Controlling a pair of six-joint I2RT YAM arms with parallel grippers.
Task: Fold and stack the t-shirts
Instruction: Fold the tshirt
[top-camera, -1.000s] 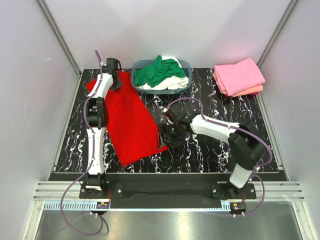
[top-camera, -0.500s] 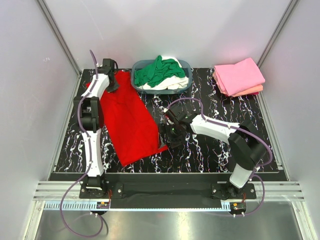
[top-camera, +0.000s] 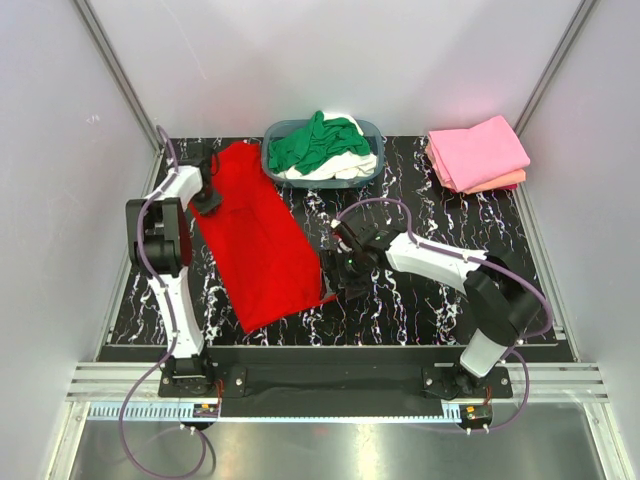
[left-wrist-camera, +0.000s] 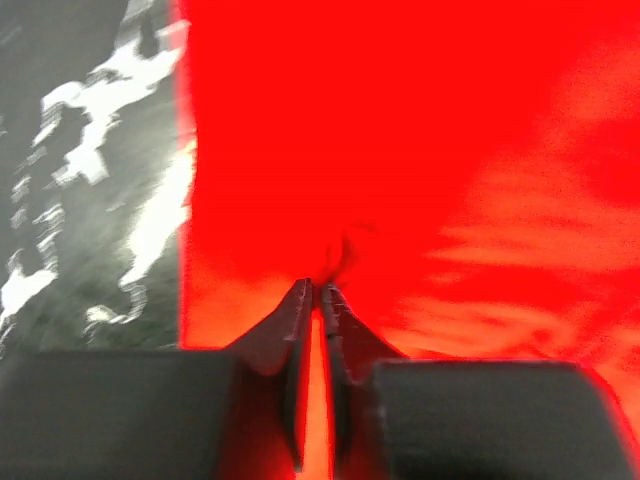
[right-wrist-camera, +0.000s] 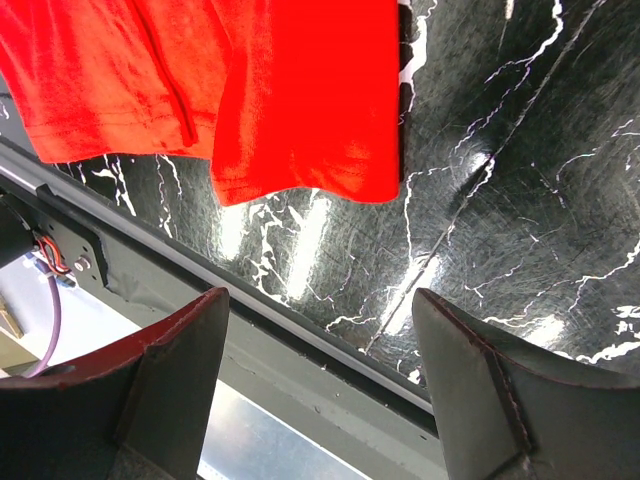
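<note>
Red t-shirt (top-camera: 255, 240) lies flat as a long folded strip, diag. across L half of table (top-camera: 430, 300), far end beside basket (top-camera: 270, 160), near corner twd front edge. L gripper (left-wrist-camera: 318, 290) sits on shirt nr its L edge, fingers (left-wrist-camera: 290, 330) all but closed on a pucker of cloth (wrist view blurred). R gripper (right-wrist-camera: 318, 300) hangs wide open over bare table by shirt's near R corner, gripping nothing. Green t-shirt (top-camera: 315, 140) + white t-shirt (top-camera: 350, 167) heaped in basket; pink t-shirt (top-camera: 478, 150) folded atop salmon t-shirt (top-camera: 508, 181) at far R corner.
</note>
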